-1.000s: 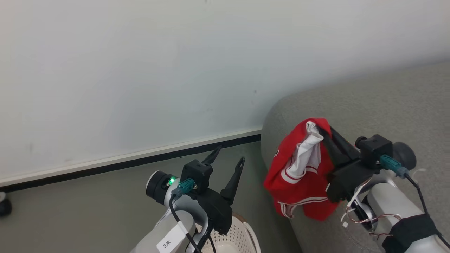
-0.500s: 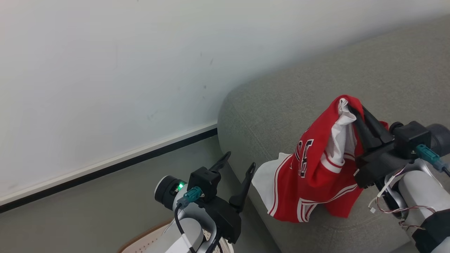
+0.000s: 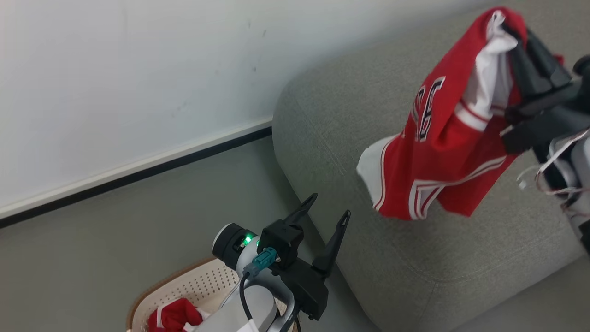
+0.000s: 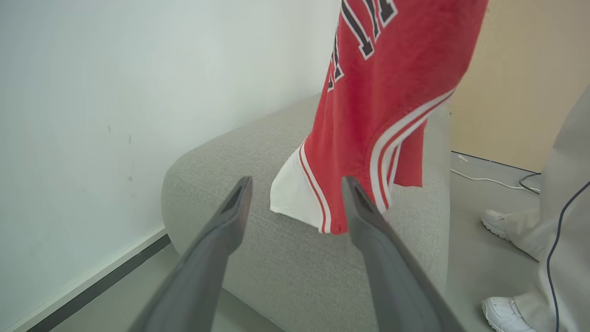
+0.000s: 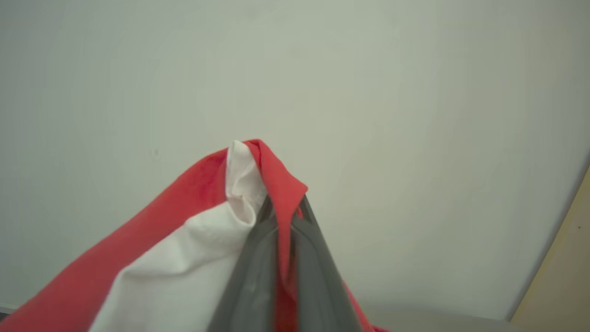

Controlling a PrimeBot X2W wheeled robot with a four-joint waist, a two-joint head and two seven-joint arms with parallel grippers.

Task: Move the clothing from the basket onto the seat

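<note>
Lower left of the head view: a cream basket (image 3: 198, 281) with a brown rim holds a crumpled red garment (image 3: 174, 316); the left arm crosses in front of it.

Upper right: the right gripper (image 3: 509, 27), fingers pinched together on a fold of the red jersey (image 3: 442, 138). The jersey hangs over the grey sofa (image 3: 415, 258); whether its hem touches the cushion cannot be told.

Bottom centre: the left gripper (image 3: 330, 206), fingers spread wide and holding nothing, just beside the sofa's rounded end.

Right edge of the left wrist view: a person's pale trouser leg and white shoes (image 4: 500, 221) beyond the sofa, near a white cable (image 4: 484, 177) on the floor.
</note>
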